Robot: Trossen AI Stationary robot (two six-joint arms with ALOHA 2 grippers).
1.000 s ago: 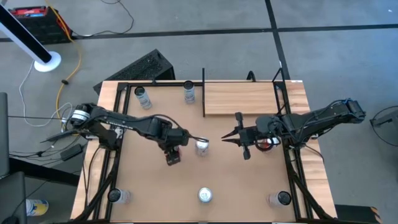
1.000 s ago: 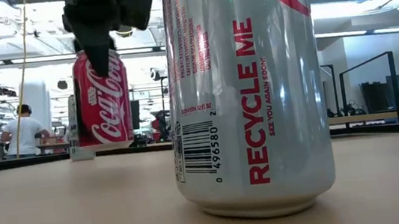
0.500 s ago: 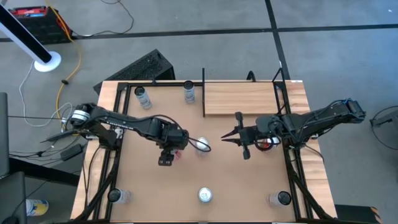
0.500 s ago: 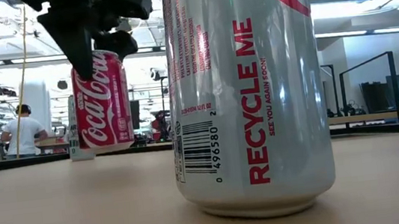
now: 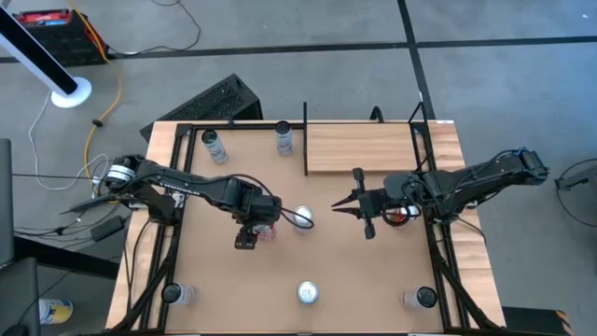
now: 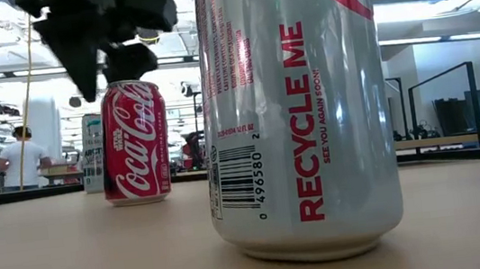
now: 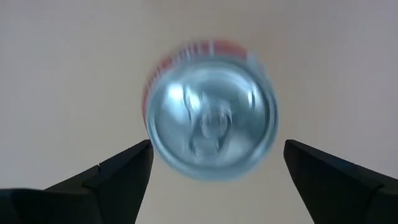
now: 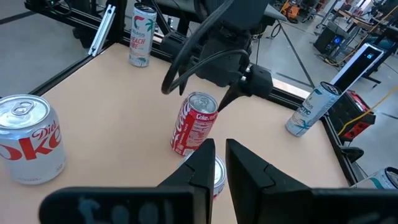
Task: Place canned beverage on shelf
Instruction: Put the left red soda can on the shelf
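Foreground: silver Diet Coke can point(image 6: 296, 110). Beyond it, the red Coca-Cola can point(image 5: 270, 227) stands upright mid-worktop point(image 5: 215, 280), long axis vertical, tab end up. Left claw point(image 7: 211, 168) hovers above, fingers apart. Likely rigid, slick, dentable; grip mid-wall. Right claw point(image 5: 340, 211) waits, fingers together. Farthest: shelf point(image 5: 364, 147).

left gripper point(image 7: 211, 163) opened wider above red coke can point(image 6: 134, 143), now freestanding.

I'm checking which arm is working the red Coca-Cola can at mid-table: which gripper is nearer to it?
Left. The left gripper hangs open right above the red Coca-Cola can, not gripping it. The right gripper waits, shut, off to the can's other side.
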